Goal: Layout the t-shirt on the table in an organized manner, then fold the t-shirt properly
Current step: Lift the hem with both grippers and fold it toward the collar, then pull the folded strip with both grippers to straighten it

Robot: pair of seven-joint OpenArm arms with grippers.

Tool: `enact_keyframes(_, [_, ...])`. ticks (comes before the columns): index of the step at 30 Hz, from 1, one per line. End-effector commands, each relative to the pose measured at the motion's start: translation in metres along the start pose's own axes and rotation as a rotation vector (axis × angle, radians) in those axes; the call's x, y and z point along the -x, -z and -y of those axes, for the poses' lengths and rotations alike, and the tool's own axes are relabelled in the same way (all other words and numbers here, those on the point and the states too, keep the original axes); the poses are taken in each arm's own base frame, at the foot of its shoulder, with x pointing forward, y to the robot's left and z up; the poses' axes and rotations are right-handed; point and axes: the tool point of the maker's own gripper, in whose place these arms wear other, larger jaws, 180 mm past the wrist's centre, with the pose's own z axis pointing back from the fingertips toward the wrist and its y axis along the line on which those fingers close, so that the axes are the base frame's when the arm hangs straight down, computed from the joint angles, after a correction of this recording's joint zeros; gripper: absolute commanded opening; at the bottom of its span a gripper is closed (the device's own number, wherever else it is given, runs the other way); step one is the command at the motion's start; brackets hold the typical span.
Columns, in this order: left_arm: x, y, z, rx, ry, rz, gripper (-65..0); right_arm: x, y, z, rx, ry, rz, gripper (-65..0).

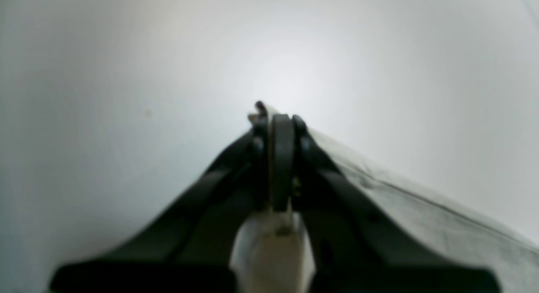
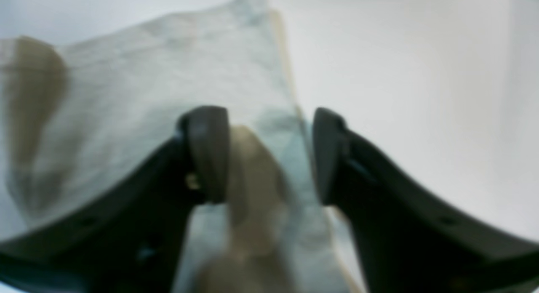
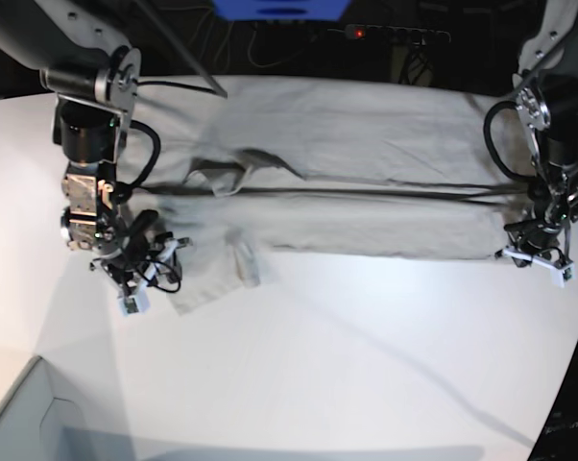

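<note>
Left claw: pinching cloth | right claw: parted | t-shirt: soft, creased

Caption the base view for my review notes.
Left gripper shut on one end of the t-shirt, right gripper open over the other.

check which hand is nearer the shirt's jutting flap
Right. The right hand is at the flap, jaws apart; the left hand grips the t-shirt at its far opposite end.
</note>
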Motion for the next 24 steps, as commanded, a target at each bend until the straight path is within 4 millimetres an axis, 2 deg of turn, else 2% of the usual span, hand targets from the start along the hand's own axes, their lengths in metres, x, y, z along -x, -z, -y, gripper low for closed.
enact_keyframes(1, [-0.026,0.0,-0.001,0.002,0.007,0.052,-64.8,-0.001,0.0,0.002,-0.002,-0.018,-0.028,-47.3])
enact_keyframes(4, [-0.027,0.0,-0.001,0.002,0.008,0.054,-64.8,0.0,0.001,-0.001,-0.005,-0.017,-0.029,-62.5])
enact_keyframes(5, [-0.027,0.0,-0.001,0.002,0.008,0.054,-64.8,-0.002,0.001,-0.001,-0.005,-0.018,-0.026,-65.0])
enact_keyframes(7, [-0.027,0.0,-0.001,0.002,0.006,0.056,-64.8,-0.007,0.0,0.002,0.001,-0.018,-0.014,-65.0])
enact_keyframes(9, [-0.03,0.0,-0.001,0.002,0.003,0.061,-64.8,-0.025,-0.005,0.009,0.024,-0.038,0.033,-65.0])
enact_keyframes(11, [-0.045,0.001,0.003,0.011,0.003,0.091,-64.8,-0.057,-0.015,0.016,0.059,-0.075,0.109,-65.0])
enact_keyframes(14, [-0.068,-0.001,0.009,0.021,0.019,0.144,-64.8,-0.104,-0.031,0.01,0.088,-0.125,0.221,-65.0])
enact_keyframes(16, [-0.082,-0.003,0.012,0.027,0.03,0.178,-64.8,-0.121,-0.042,0.013,0.118,-0.153,0.238,-65.0])
enact_keyframes(20, [-0.107,-0.01,0.02,0.045,0.058,0.246,-64.8,-0.134,-0.063,0.009,0.158,-0.191,0.268,-65.0])
enact_keyframes(24, [-0.113,-0.012,0.022,0.05,0.065,0.261,-64.8,-0.123,-0.079,-0.004,0.174,-0.209,0.291,-65.0])
